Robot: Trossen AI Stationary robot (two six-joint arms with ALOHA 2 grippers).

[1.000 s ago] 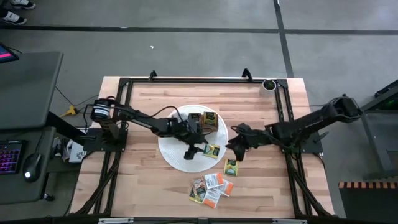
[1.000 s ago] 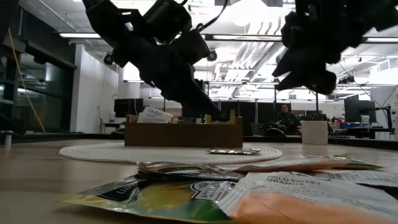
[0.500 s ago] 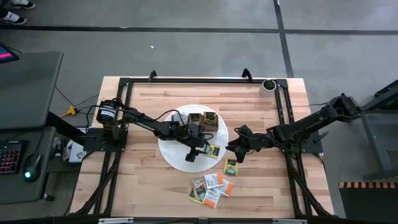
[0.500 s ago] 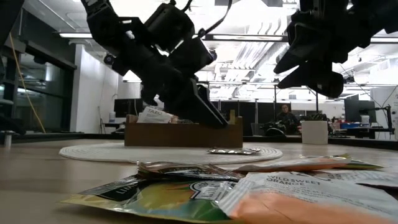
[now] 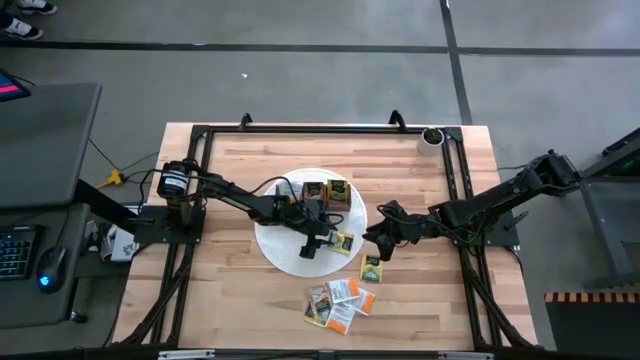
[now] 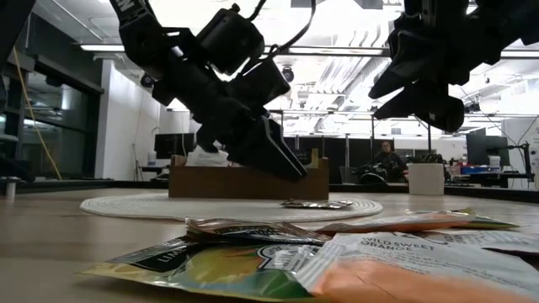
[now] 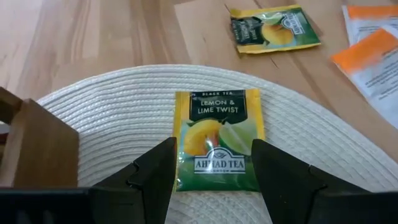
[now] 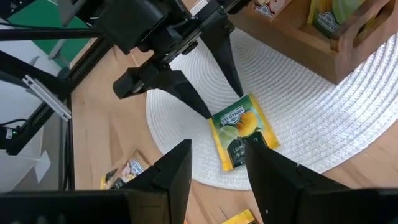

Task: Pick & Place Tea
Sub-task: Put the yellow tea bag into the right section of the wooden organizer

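Directly beneath the left end effector [image 7: 211,180], whose fingers stand apart and empty, a lemon-lime tea packet [image 7: 217,139] lies flat on the white woven mat [image 7: 112,118]. Just beside it hovers the right end effector [image 8: 214,168], fingers likewise apart, holding nothing.

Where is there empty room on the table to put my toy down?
The far strip of the table, beyond the round mat, is bare wood. So is the near left corner. The middle is crowded: wooden box, both arms, and tea packets piled near the front edge.
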